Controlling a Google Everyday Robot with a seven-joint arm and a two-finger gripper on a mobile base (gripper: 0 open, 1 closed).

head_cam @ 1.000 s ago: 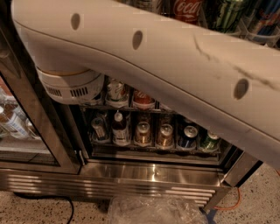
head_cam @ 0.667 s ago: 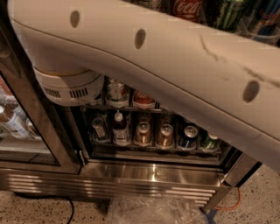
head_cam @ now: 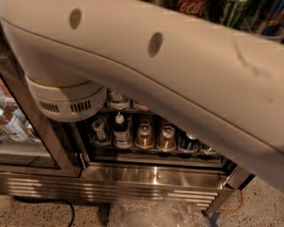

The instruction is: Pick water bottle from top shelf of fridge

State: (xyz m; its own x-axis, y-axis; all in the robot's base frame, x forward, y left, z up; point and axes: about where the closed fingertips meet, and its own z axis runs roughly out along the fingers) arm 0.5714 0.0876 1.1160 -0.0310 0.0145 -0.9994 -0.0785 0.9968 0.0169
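My white arm (head_cam: 168, 75) crosses the whole view from upper left to lower right, and its round joint (head_cam: 66, 102) hangs at the left. The gripper is out of view. Behind the arm stands the fridge (head_cam: 151, 175), with a steel frame and a stainless louvred base. The water bottle is hidden. The top shelf's rack is hidden. Only the lower parts of a red-labelled cola can, a green can (head_cam: 235, 9) and a blue can show above the arm at the upper edge.
Under the arm, a low wire rack holds short cans (head_cam: 144, 135) and a small white-capped bottle (head_cam: 120, 131). The glass door (head_cam: 17, 128) stands at the left. A clear plastic bag (head_cam: 151, 213), a black cable (head_cam: 66, 208) and an orange cable (head_cam: 233, 207) lie on the speckled floor.
The arm has shifted a little, and now covers more of the fridge's inside. The cans on the low rack have not moved.
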